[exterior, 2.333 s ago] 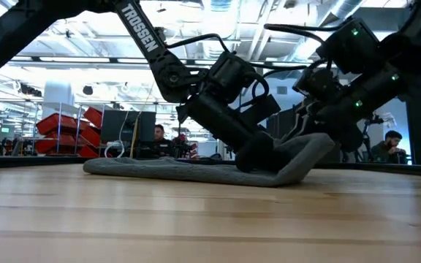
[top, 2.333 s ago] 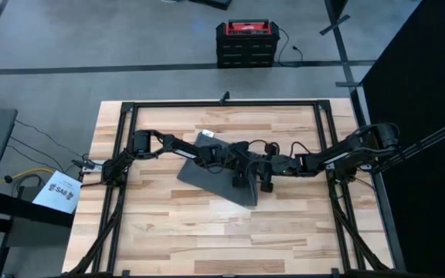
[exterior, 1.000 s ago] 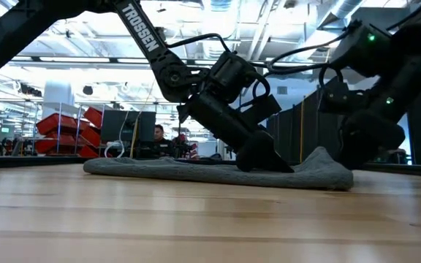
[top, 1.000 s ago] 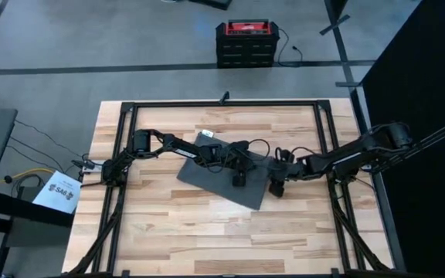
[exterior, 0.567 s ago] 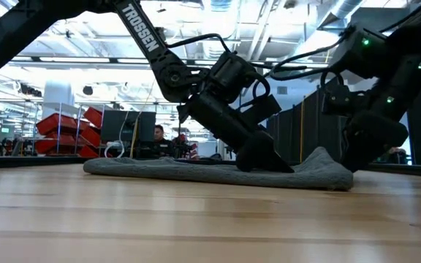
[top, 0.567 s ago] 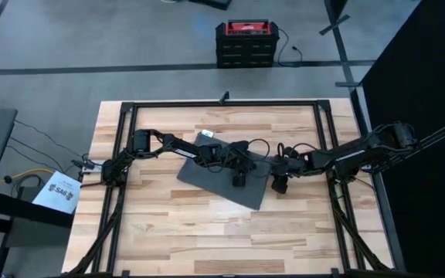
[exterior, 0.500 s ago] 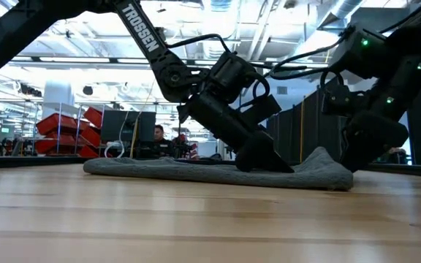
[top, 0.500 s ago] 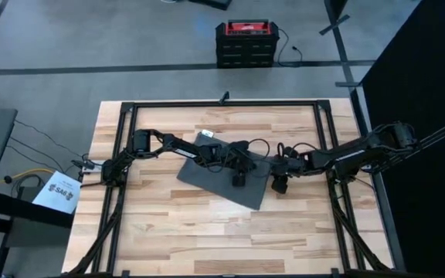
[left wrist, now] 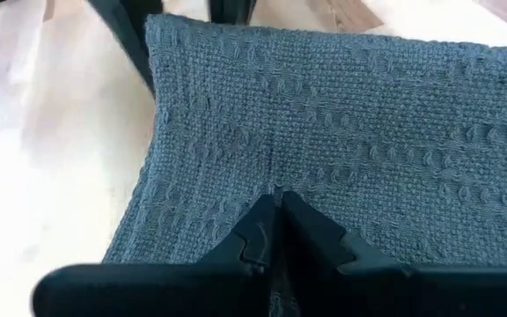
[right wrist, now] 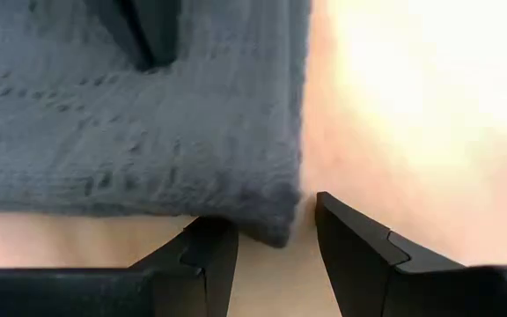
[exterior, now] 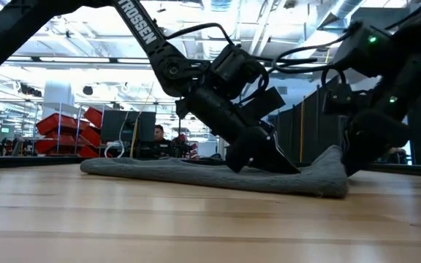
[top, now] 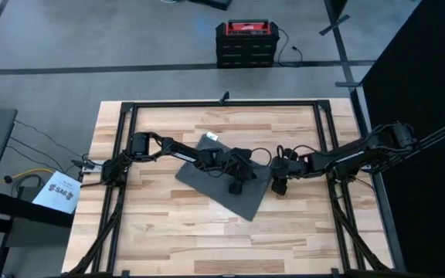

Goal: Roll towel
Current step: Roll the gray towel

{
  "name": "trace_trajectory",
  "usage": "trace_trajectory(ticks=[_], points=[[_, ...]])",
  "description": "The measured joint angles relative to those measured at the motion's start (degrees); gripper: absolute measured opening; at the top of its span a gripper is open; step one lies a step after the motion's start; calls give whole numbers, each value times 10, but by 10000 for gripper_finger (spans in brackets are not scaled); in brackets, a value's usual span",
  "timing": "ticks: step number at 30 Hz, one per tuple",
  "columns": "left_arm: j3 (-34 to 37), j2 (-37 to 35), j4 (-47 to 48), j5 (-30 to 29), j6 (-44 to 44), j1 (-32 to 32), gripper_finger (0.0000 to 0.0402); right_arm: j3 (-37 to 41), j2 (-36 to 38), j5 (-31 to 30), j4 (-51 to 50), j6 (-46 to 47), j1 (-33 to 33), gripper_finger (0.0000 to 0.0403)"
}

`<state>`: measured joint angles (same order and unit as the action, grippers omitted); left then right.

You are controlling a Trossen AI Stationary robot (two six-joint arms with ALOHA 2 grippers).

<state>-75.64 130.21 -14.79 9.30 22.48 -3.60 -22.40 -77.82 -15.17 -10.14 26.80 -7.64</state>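
Two grippers at towel (top: 224, 176): left gripper (left wrist: 275, 204) closed, pinning cloth middle; right gripper (right wrist: 271, 231) open narrow, astride corner. Step: start of roll; next, likely clamp corner and fold inward

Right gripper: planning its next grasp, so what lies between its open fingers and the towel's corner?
Only bare wood: in the right wrist view the right gripper straddles the towel corner's tip.

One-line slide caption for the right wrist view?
Right end effector, fingers open, at the corner of the dark grey towel on the wooden table.
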Motion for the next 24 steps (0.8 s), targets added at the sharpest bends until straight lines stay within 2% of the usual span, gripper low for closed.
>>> trace_trajectory(ticks=[10, 16, 20, 24], points=[[0, -10, 4, -9, -3, -2, 15, -1, 21, -10, -52, 99, -80, 140], [4, -59, 39, -15, 22, -8, 15, 5, 53, 27, -41, 141, -120, 140], [-5, -64, -27, 21, 27, -22, 15, 4, 41, 1, -24, 137, -125, 140], [-22, -24, -45, 61, 6, -25, 15, 2, 5, -19, 18, 120, -113, 140]])
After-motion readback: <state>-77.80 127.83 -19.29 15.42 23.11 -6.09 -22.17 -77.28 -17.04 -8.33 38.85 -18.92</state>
